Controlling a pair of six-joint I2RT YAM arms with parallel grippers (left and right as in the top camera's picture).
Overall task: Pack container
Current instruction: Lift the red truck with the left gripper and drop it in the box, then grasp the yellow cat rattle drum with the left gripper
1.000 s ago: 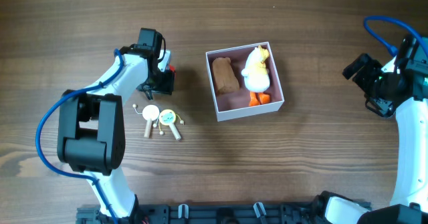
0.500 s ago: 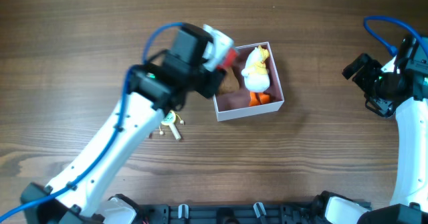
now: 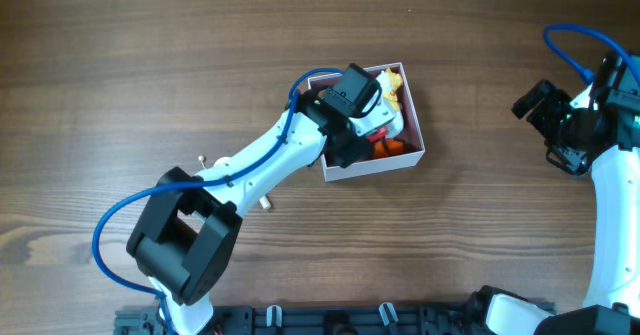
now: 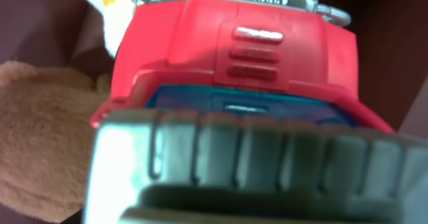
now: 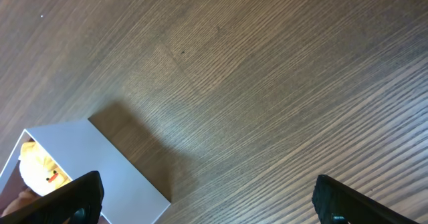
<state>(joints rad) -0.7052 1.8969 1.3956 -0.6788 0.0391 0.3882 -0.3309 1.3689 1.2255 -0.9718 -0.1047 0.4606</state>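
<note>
The container [image 3: 413,127] is a square white-walled box with a pink inside, at mid-table; its outer wall also shows in the right wrist view [image 5: 87,157]. A white and yellow duck plush [image 3: 394,87] lies in it, and a brown plush [image 4: 40,130] beside it shows best in the left wrist view. My left gripper [image 3: 362,125] hangs over the container, shut on a red toy car [image 4: 234,57] with a blue window and a grey tyre. The car fills the left wrist view and hides the fingers. My right gripper [image 5: 208,200] is open and empty, over bare table right of the container.
Small wooden-handled toys [image 3: 265,203] lie left of the container, mostly hidden under my left arm. The right arm [image 3: 575,125] stays at the right table edge. Wood tabletop [image 3: 480,225] lies all around the box.
My left arm has swung right from the table's left part, carrying the red toy car over the container. The right arm has not moved.
</note>
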